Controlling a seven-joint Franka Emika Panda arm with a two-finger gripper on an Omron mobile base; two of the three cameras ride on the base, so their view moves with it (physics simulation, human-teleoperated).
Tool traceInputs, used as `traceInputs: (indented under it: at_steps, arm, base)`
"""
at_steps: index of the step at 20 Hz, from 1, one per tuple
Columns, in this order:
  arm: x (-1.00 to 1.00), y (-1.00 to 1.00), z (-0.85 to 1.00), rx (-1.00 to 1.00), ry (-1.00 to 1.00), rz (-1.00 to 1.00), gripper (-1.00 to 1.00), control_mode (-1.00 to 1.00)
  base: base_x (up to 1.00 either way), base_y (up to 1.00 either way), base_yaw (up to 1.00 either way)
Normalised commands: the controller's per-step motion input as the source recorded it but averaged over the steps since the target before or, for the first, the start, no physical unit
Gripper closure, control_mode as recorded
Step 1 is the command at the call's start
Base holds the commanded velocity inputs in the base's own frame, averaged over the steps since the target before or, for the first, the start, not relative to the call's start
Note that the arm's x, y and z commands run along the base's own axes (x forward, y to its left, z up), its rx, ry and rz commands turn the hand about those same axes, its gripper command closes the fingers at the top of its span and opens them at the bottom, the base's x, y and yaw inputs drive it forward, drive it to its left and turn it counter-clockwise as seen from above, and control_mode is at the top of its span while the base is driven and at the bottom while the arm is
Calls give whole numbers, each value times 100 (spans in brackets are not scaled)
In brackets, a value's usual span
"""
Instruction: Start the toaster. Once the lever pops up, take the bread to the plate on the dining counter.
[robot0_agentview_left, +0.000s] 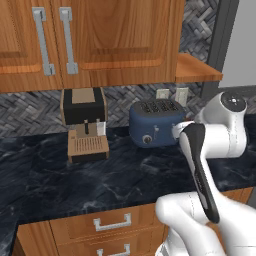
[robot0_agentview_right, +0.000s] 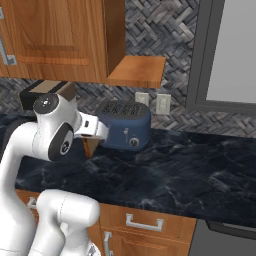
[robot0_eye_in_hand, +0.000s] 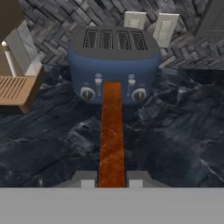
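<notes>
Though toaster (robot0_eye_in_hand: 114, 61) shows plainly, gripper (robot0_eye_in_hand: 111, 179) fingertips barely visible; opening unclear.

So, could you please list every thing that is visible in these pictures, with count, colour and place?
toaster: one, dark blue, at the back of the counter, four top slots.
coffee machine: one, black and tan, on the counter left of the toaster.
wall outlets: two, white, on the wall behind the toaster.
cabinets: wooden, above the counter, with grey handles.
drawers: wooden, below the counter.
brown strip: one, orange-brown, between the fingers in the hand view; I cannot tell what it is.
gripper: one, pointed at the toaster's front.
</notes>
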Motion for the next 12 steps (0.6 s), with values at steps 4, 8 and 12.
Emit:
traceInputs:
  at_steps: [4,8,12]
  arm:
    - [-35,0,3,0,6,0,100,-100]
    - [-36,0,2,0,3,0,100,-100]
    - [-35,0,4,0,1,0,100,-100]
  base:
    - [0,0,0]
    - [0,0,0]
    - [0,0,0]
